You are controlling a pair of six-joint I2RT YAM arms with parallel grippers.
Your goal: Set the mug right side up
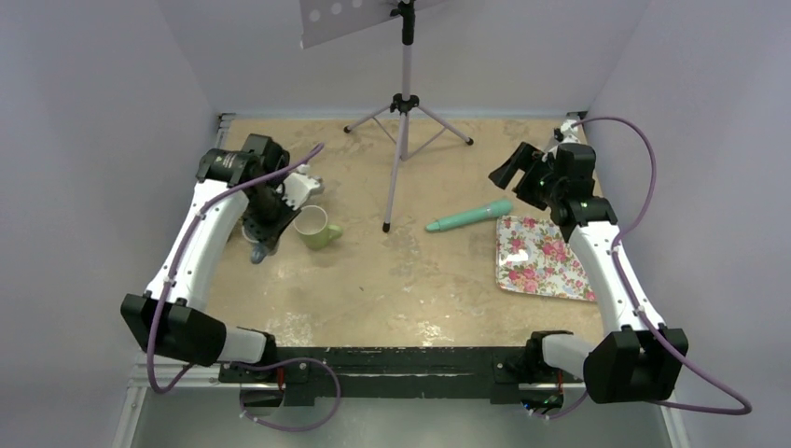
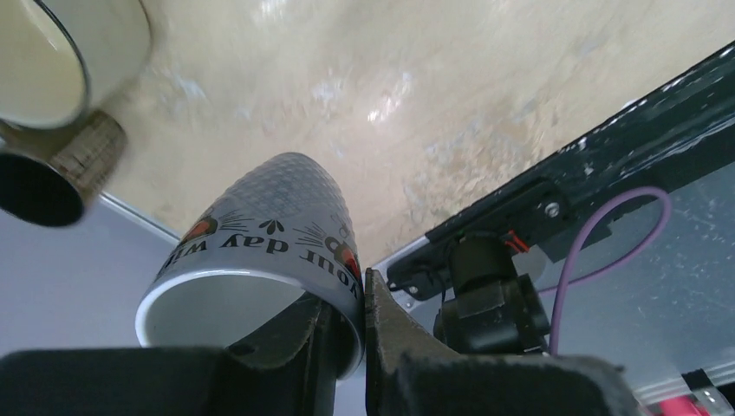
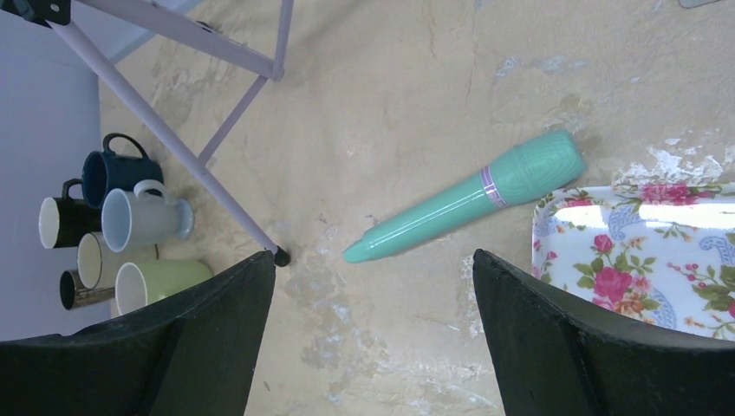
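My left end effector (image 2: 349, 305) is clamped on the rim of the grey mug (image 2: 277, 217), one finger inside the mouth and one outside. The mug is at the desk's (image 2: 390, 104) left side, near the other mugs, with its mouth toward my wrist and its base pointing away. I cannot tell whether the base touches the desk. I should roll the wrist slowly until the rim is level, set the base flat on bare desk clear of the cream mug (image 2: 61, 52), then let go. My right end effector (image 3: 373, 260) hangs wide open, holding nothing, well apart.
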